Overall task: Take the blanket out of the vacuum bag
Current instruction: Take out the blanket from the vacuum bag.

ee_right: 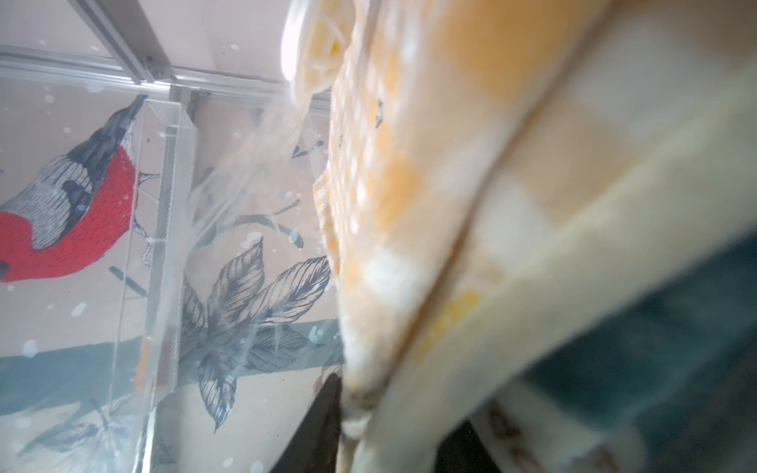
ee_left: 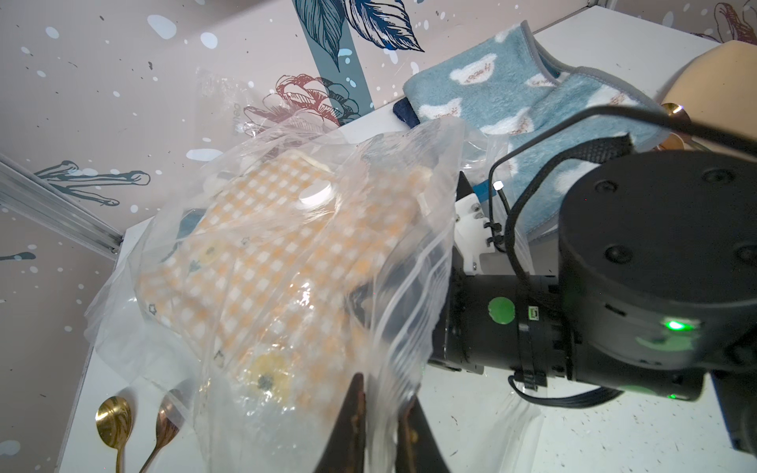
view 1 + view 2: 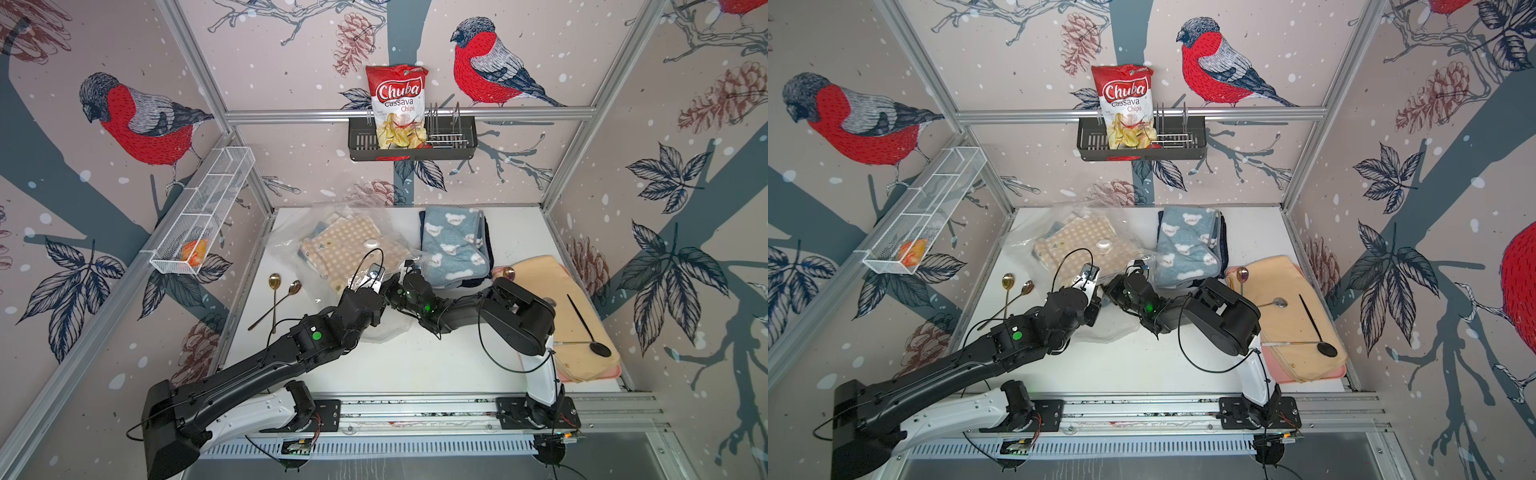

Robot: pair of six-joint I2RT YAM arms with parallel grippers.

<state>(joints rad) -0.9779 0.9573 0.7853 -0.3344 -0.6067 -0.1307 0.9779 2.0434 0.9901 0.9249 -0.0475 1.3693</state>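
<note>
The vacuum bag [image 3: 328, 232] is crinkly clear plastic with a round white valve cap [image 3: 371, 244], lying at the back left of the white table [image 3: 436, 361]. Inside it sits the blanket [image 3: 349, 239], cream and orange checked. My left gripper [image 2: 385, 397] is shut on the bag's zip-seal edge [image 2: 403, 327], holding the mouth lifted. My right gripper [image 1: 413, 405] reaches in through the bag's mouth and is closing on a folded edge of the blanket [image 1: 409, 266]. In both top views the two grippers [image 3: 376, 272] [image 3: 1136, 266] meet at the bag's near edge.
A folded blue bear-print blanket [image 3: 453, 245] lies right of the bag. A peach cloth [image 3: 552, 299] with a black ladle [image 3: 600, 349] covers the right side. Two spoons [image 3: 274, 291] lie at the left. A wire basket [image 3: 208, 208] and a black rack holding a chip bag [image 3: 399, 104] hang on the walls.
</note>
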